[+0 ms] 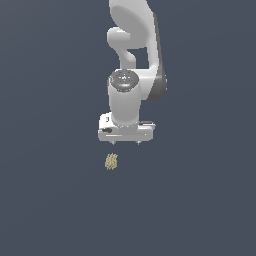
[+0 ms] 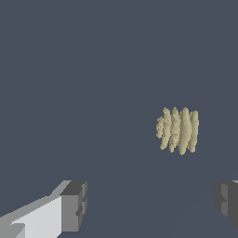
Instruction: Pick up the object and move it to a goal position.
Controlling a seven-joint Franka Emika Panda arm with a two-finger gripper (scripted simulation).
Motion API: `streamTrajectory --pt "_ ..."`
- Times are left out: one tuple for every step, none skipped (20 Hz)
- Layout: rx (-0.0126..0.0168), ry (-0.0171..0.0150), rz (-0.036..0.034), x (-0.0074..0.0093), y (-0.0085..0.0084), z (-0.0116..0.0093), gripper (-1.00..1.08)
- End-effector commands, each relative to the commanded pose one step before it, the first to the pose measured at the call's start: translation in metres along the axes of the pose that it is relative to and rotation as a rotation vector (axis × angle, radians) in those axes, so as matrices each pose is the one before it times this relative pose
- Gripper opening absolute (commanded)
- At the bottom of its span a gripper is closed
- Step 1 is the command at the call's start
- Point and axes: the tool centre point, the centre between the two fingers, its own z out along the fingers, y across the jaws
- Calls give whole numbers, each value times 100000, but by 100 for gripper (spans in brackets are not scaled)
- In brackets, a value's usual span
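The object (image 1: pixel 111 161) is a tiny pale tan-yellow ridged clump lying on the dark grey-blue surface. It also shows in the wrist view, the object (image 2: pixel 178 130) lying ahead of the fingertips and apart from them. My white gripper (image 1: pixel 126 143) hangs above the surface, a little to the exterior view's right of the clump and not touching it. Only the tips of its short fingers (image 1: pixel 114 142) peek out under the hand there. In the wrist view the gripper (image 2: pixel 151 204) is open, with a wide bare gap between the two grey pads (image 2: pixel 74 204).
The white arm (image 1: pixel 137 45) rises behind the hand toward the top of the exterior view. A flat dark grey-blue surface (image 1: pixel 50 200) lies all around.
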Motion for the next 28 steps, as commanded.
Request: streamTrajectory --pt "30 113 1733 779 1527 1212 100" --pt "12 80 752 350 678 551 100" --pt "5 76 704 319 641 525 100" --pt "0 70 649 286 597 493 100" --pt "-5 65 595 256 552 459 100" --pt "-8 59 540 227 506 423 100" --pt "-10 54 490 200 461 386 100" --pt "-11 47 434 175 411 349 100" --pt "-12 42 385 151 366 310 100" --pt "-12 36 333 128 318 270 100" --pt "-11 30 274 107 265 230 100" --pt "-10 26 233 85 223 188 100" --pt "-8 19 175 66 170 147 100" --pt "-6 14 128 47 124 105 100" --pt "-3 8 69 28 69 64 100" --pt "0 0 0 11 8 23 100" --pt "-20 -118 -2 -97 -46 -78 100" --pt "0 0 0 0 0 39 100" --pt "0 0 0 0 1 115 100" --pt "0 0 0 0 1 191 100" --pt "0 0 0 -1 2 267 100" --pt "0 0 0 -2 2 342 100" --pt "0 0 0 -4 2 416 100" --pt "8 43 22 -11 18 461 100" --pt "0 0 0 -10 3 560 100" --pt "0 0 0 -12 3 608 100" --pt "7 43 23 -14 18 518 100" --pt "0 0 0 -5 3 467 100"
